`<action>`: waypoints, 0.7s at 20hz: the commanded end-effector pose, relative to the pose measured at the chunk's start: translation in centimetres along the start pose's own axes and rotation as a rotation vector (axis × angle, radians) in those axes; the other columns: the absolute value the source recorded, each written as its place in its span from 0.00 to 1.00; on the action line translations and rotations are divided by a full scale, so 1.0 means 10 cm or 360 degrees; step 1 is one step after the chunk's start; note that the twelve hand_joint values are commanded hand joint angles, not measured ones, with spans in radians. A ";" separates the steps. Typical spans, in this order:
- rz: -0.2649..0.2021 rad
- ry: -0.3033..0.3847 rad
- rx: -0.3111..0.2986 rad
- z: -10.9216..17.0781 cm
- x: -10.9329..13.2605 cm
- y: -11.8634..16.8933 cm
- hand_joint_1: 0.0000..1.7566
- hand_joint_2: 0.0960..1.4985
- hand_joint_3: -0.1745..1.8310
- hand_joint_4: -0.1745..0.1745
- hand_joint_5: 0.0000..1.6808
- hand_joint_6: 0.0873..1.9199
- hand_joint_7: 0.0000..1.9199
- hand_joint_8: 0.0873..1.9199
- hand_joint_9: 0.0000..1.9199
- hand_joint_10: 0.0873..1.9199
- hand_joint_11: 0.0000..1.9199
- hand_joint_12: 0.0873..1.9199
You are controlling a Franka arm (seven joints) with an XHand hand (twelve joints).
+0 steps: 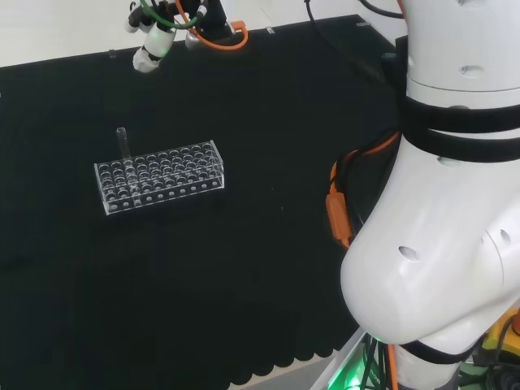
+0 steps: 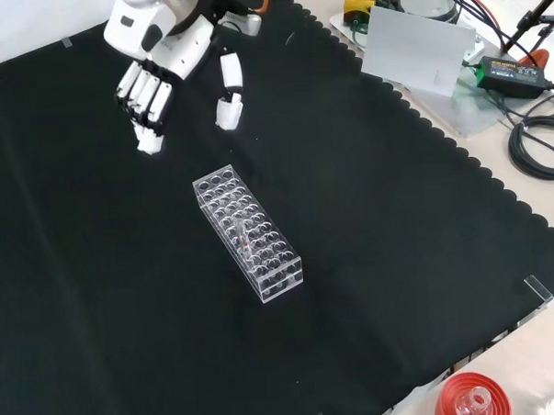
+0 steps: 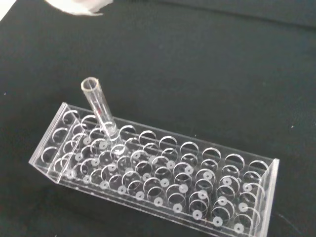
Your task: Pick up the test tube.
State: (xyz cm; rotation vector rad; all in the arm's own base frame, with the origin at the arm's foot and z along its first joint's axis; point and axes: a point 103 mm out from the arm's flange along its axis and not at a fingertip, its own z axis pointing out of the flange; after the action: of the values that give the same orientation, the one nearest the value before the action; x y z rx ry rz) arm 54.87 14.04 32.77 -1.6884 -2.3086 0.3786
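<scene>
A: Where's the tube?

B: The tube [image 1: 123, 145] stands upright in the clear rack [image 1: 159, 177] on the table [image 1: 268, 244], near the rack's left end in the head view, in a back-row hole. Wrist view shows it well: open mouth up, most of its length above the rack's top plate. Every other hole looks empty.

A: Hand?

B: The hand [image 2: 152, 80] hangs above the cloth, well apart from the rack, up-left of it in the front view. Fingers partly bent, thumb spread to the side, holding nothing. So it's open, approach step, no contact yet.

A: How to do the grasp well?

B: My take: bring the hand over the rack end that holds the tube, then drop so fingers and thumb sit on opposite sides of the part sticking up. Pinch high on the glass, clear of the top plate, so the fingertips don't snag the rack.

A: Then lift?

B: Straight up along the tube's axis. Any sideways pull probably levers the tube against the hole and drags or tips the rack, which looks light and isn't held down.

A: Risks?

B: Clear glass, smooth, thin; it could slip or roll between the fingertips if the pinch is off-centre. Also knocking the tube on the way in. Slow final descent, fingers spread until they bracket it.
</scene>
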 end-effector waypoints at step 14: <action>-0.0135 -0.0018 0.0242 0.71 0.36 0.55 0.45 0.47 0.29 0.44 0.16 0.00 0.09 0.40 0.13 0.48 0.01 0.80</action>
State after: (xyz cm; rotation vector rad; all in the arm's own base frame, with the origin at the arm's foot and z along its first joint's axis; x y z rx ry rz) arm 56.59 18.07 25.79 -1.5423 -2.2923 0.4883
